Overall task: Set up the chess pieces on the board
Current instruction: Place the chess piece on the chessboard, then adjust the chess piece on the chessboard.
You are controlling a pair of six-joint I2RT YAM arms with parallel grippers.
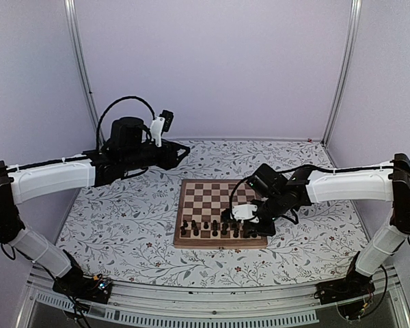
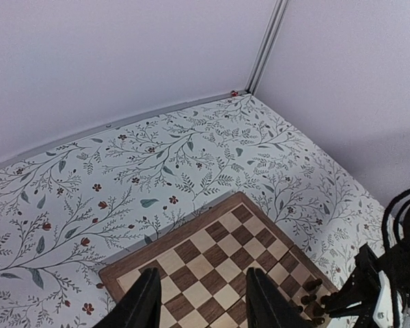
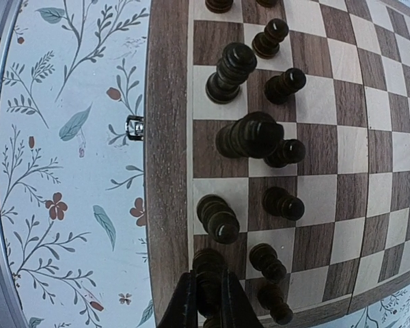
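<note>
The wooden chessboard (image 1: 219,198) lies in the middle of the table. Several dark chess pieces (image 1: 208,227) stand in its two nearest rows. My right gripper (image 1: 249,220) is low over the board's near right corner. In the right wrist view the right gripper (image 3: 209,305) is shut on a dark chess piece (image 3: 210,268) standing on an edge-row square next to the board's border (image 3: 167,137). More pieces (image 3: 249,137) stand in two rows beyond it. My left gripper (image 1: 183,154) is raised behind the board. In the left wrist view the left gripper (image 2: 203,301) is open and empty above the board (image 2: 212,256).
The table has a floral-patterned cover (image 1: 123,219). Lilac walls and metal posts (image 1: 82,68) close in the back and sides. The right arm (image 2: 389,273) with its cables shows at the lower right of the left wrist view, beside some pieces (image 2: 311,290).
</note>
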